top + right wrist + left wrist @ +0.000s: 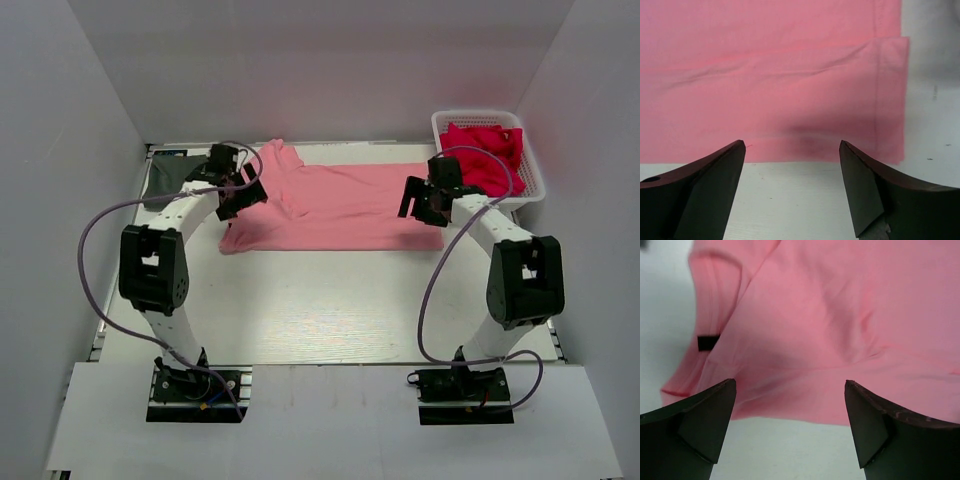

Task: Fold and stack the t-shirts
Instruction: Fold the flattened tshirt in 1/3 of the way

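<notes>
The salmon-pink t-shirt (pixel 330 205) lies flat across the back half of the table, folded into a long band, with its collar end at the left. My left gripper (pixel 240 200) is open and empty over the shirt's left near edge. In the left wrist view the gripper (pixel 790 385) has its jaws wide apart just above the near edge of the shirt (pixel 830 315). My right gripper (pixel 420 208) is open and empty at the shirt's right near corner. In the right wrist view the gripper (pixel 792 145) straddles the edge of the shirt (pixel 780 65). The dark grey t-shirt (pixel 168 178) lies folded at the back left.
A white basket (pixel 535 180) holding red cloth (pixel 485 150) stands at the back right. White walls enclose the table on three sides. A black label (pixel 708 342) shows by the pink shirt's collar.
</notes>
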Controlling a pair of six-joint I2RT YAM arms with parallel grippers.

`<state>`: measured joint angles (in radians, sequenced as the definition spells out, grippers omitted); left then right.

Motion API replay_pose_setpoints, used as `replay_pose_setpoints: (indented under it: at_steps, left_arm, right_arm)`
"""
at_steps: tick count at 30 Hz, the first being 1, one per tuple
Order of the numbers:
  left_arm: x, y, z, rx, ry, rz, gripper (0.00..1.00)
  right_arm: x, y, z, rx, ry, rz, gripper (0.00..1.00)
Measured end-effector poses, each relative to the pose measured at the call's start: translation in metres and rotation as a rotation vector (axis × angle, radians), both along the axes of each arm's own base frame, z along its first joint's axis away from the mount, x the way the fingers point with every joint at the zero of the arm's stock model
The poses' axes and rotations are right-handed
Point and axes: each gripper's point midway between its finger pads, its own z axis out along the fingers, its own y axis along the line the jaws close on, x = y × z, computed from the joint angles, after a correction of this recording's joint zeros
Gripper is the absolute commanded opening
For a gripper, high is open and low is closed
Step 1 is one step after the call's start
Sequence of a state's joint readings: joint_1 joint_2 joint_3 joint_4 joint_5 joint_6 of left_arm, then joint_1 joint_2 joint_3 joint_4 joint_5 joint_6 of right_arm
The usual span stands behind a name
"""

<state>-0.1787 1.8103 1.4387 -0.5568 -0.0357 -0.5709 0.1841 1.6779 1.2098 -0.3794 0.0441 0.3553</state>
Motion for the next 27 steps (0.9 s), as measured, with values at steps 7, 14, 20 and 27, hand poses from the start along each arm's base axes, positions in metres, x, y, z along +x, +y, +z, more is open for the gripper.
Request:
replay_pose_setpoints:
  at_steps: [7, 14, 20, 27]
  left_arm:
    - [-0.035, 0.01, -0.093, 0.006, 0.254, 0.027, 0.99]
    - [-0.031, 0.028, -0.095, -0.005, 0.251, 0.093, 0.99]
    - [-0.044, 0.042, -0.095, -0.043, 0.238, 0.127, 0.99]
    - [-0.124, 0.044, -0.098, -0.122, 0.307, 0.211, 0.99]
  right_arm:
    - [-0.002, 0.01, -0.048, -0.017, 0.098, 0.025, 0.82]
    - [0.0, 0.005, -0.074, -0.028, 0.144, -0.019, 0.82]
    - [-0.002, 0.004, -0.074, -0.017, 0.129, -0.05, 0.82]
    - [-0.066, -0.004, -0.076, 0.0, 0.161, -0.085, 0.82]
